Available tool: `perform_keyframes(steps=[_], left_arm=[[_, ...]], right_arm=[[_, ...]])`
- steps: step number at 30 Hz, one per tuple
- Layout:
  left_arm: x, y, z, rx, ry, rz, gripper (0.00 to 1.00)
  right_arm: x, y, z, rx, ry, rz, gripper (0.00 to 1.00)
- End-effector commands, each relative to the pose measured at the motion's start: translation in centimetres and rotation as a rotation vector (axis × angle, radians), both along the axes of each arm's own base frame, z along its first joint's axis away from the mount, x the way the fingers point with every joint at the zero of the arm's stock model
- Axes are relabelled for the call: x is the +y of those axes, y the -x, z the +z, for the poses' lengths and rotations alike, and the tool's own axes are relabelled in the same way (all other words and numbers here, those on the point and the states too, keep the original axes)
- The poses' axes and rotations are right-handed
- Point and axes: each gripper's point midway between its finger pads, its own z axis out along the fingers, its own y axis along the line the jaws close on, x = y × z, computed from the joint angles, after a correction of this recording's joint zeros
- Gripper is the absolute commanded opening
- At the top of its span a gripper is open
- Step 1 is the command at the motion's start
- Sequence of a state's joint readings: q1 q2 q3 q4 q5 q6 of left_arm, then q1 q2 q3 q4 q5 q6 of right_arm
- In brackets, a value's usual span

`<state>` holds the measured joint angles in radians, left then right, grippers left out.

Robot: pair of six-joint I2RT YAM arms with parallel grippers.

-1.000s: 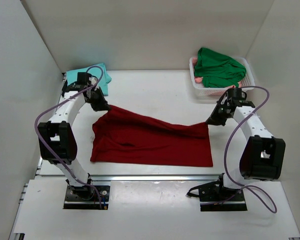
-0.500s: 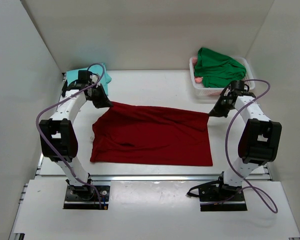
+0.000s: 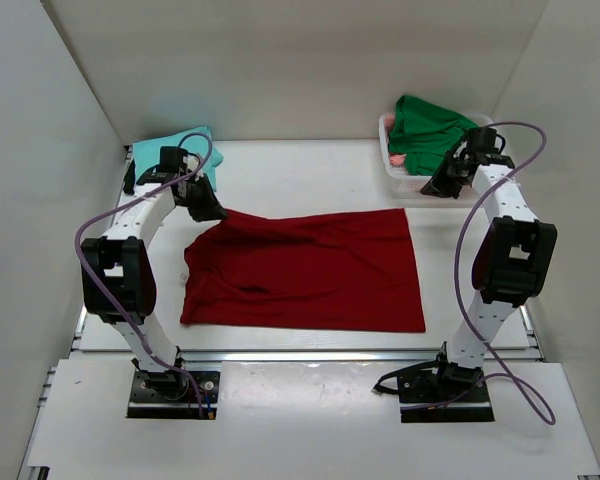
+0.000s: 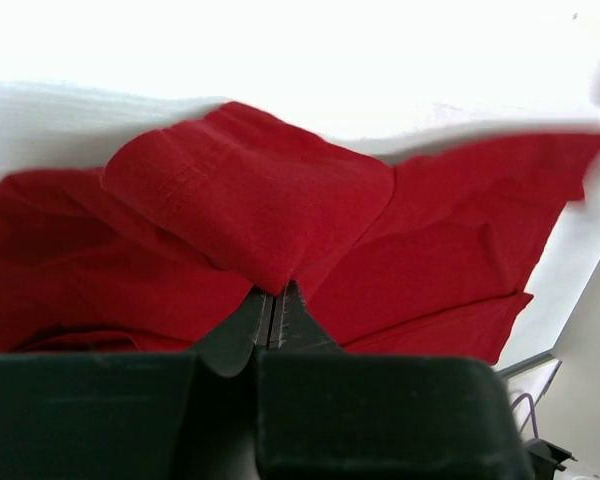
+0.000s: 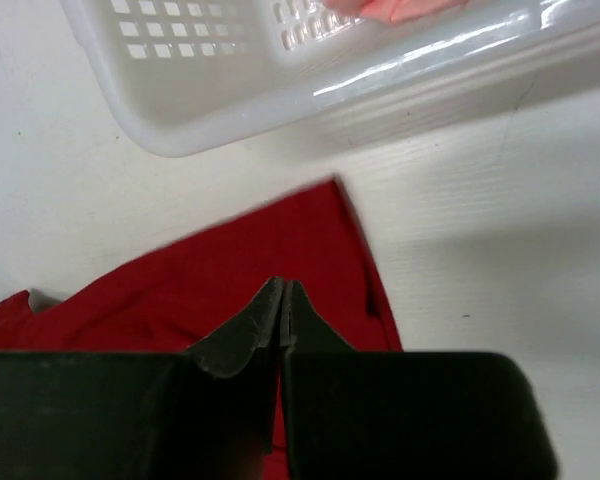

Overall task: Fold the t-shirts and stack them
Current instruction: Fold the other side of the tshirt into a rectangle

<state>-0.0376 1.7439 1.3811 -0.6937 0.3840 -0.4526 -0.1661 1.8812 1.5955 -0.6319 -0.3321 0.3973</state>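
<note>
The dark red t-shirt [image 3: 310, 265] lies spread across the middle of the table. My left gripper [image 3: 212, 212] is shut on a raised fold at its far left corner, and red cloth [image 4: 250, 200] bunches right at the closed jaw tips [image 4: 275, 292]. My right gripper [image 3: 432, 190] is shut beside the basket, above and apart from the shirt's far right corner [image 5: 320, 215], which lies flat. No cloth shows between its jaws [image 5: 282, 285]. A light teal t-shirt [image 3: 180, 152] lies at the back left. A bright green t-shirt [image 3: 435, 135] is heaped in the basket.
The white lattice basket [image 3: 402, 182] stands at the back right, its near wall [image 5: 230, 100] just beyond my right fingers. Something pink [image 3: 395, 160] lies in it under the green shirt. White walls close in the left, back and right.
My right gripper has moved back and right toward the basket, and the shirt's far right corner has dropped flat, free of it. My left gripper still holds its corner, in nearly the same place.
</note>
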Motion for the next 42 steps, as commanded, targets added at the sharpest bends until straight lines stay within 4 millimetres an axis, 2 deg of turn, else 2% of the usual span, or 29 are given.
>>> perform_keyframes(steps=[1, 4, 6, 10, 12, 13, 16, 19, 22, 24, 28, 34, 37, 42], left_arm=[[-0.6, 0.5, 0.9, -0.035, 0.015, -0.023, 0.0], [-0.2, 1.4, 0.2, -0.017, 0.011, -0.018, 0.0], [-0.2, 2.1, -0.1, -0.017, 0.007, -0.018, 0.0], [-0.1, 3.1, -1.1, 0.007, 0.014, -0.005, 0.0], [-0.7, 3.5, -1.4, 0.016, 0.018, -0.019, 0.0], [-0.7, 3.6, -1.7, 0.021, 0.019, -0.019, 0.0], [-1.1, 3.6, -1.8, 0.021, 0.022, -0.03, 0.0], [-1.2, 3.5, -1.9, 0.025, 0.025, -0.03, 0.0], [-1.0, 3.5, -1.9, 0.024, 0.026, -0.029, 0.0], [-1.2, 3.6, -2.1, 0.035, 0.034, -0.03, 0.0], [-1.1, 3.6, -2.3, 0.041, 0.03, -0.028, 0.0], [-1.0, 3.3, -2.6, 0.047, 0.03, -0.029, 0.0], [-1.2, 3.3, -2.8, 0.059, 0.033, -0.032, 0.0], [-1.2, 3.0, -2.7, 0.056, 0.035, -0.033, 0.0]], right_arm=[[0.0, -0.5, 0.2, -0.023, -0.004, 0.024, 0.0], [-0.3, 0.2, -0.5, -0.011, 0.0, 0.022, 0.0], [0.0, 1.2, -1.6, 0.016, -0.007, 0.025, 0.0], [0.6, 1.0, -3.6, 0.036, -0.008, 0.05, 0.01], [1.9, 0.3, -3.7, 0.029, 0.015, 0.08, 0.09], [1.8, 0.0, -4.0, 0.027, 0.022, 0.075, 0.1], [2.8, -0.8, -5.4, 0.04, 0.051, 0.096, 0.2], [3.5, -1.4, -7.7, 0.075, 0.065, 0.102, 0.28], [3.6, -2.2, -7.8, 0.068, 0.084, 0.108, 0.29], [3.6, -2.3, -8.7, 0.092, 0.088, 0.109, 0.3], [3.3, -3.0, -9.1, 0.097, 0.118, 0.106, 0.3], [2.9, -3.1, -9.2, 0.107, 0.176, 0.101, 0.3], [3.1, -2.7, -10.4, 0.139, 0.178, 0.106, 0.3], [3.8, -2.8, -9.9, 0.123, 0.176, 0.126, 0.3]])
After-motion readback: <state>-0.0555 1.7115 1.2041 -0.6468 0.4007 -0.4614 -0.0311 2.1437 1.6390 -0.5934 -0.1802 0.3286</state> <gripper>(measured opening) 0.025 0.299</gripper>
